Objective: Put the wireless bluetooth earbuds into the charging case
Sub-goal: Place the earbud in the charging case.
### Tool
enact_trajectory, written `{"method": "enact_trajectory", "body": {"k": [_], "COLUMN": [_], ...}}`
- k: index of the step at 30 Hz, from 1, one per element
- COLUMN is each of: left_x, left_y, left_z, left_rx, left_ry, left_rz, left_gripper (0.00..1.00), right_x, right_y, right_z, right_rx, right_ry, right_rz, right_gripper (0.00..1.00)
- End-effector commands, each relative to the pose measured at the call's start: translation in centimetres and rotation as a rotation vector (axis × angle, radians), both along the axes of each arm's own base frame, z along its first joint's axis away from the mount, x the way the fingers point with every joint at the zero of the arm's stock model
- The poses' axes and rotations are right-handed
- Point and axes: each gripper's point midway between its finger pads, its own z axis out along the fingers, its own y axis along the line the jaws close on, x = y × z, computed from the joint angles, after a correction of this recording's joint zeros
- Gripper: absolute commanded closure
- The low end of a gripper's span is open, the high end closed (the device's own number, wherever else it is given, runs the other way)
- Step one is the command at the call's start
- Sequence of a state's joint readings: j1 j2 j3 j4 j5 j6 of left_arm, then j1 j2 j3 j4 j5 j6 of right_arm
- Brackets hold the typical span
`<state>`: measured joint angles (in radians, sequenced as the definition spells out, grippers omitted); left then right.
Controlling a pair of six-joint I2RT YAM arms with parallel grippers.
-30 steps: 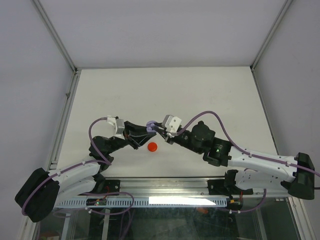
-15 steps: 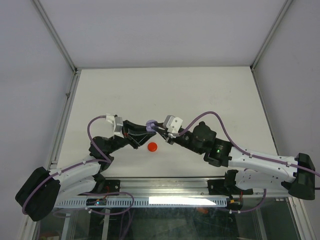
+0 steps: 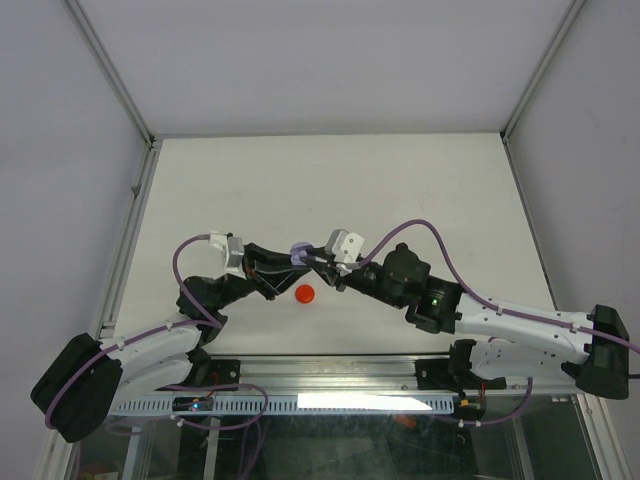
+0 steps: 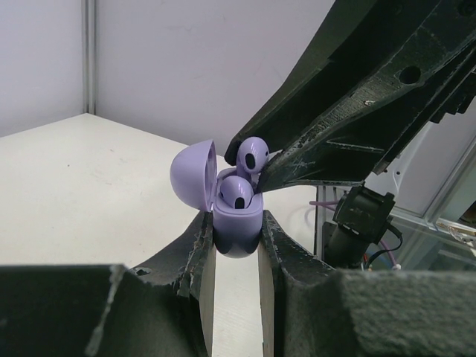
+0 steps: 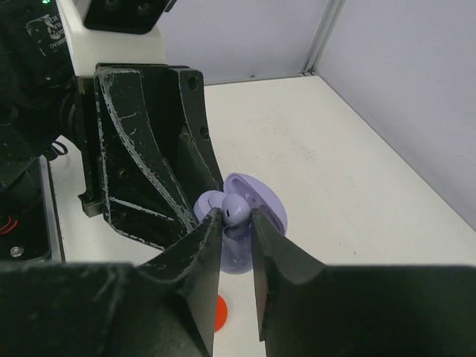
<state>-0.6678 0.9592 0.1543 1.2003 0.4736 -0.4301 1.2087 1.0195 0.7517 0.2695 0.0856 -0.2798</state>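
— Pale grey walls on three sides, and a white surface. The left arm and the right arm reach in over it and meet near its middle.

— Holding what?

— The left hand is clamped on the base of a lavender charging case, upright, with its lid swung open. The right hand faces it from the other side. Its fingertips stand close on either flank of the upper earbud, over the case's opening. Squeezing it or slack, I cannot tell.

— And the other one?

— The lower earbud sits in the case. A red disc lies on the surface near the hands, toward the arm bases.

— Any writing?

— White print on a black housing, too small to read.
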Motion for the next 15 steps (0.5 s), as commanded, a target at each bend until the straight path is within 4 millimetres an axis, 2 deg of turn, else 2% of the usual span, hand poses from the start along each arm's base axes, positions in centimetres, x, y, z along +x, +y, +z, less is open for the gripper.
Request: {"method": "enact_trajectory", "body": {"k": [1, 9, 15], "left_x": [-1.2, -1.4, -0.7], "left_y": [0.9, 1.1, 1.2], "left_z": [3.7, 3.8, 2.7], "left_rx": [-0.105, -0.110, -0.068], "left_ry": [-0.135, -0.142, -0.136], "left_rz": [0.003, 0.005, 0.050], "left_gripper": [0.90, 0.90, 0.90], "right_x": [-1.3, -1.1, -1.3], "right_y": [0.2, -0.6, -1.1], "right_z": [-0.1, 0.1, 2.1], "right_rx": [-0.003, 0.002, 0.044], "right_ry": [0.034, 0.028, 0.043], "right_rz": [0.058, 0.036, 0.030], "right_gripper": [0.75, 0.69, 0.58]}}
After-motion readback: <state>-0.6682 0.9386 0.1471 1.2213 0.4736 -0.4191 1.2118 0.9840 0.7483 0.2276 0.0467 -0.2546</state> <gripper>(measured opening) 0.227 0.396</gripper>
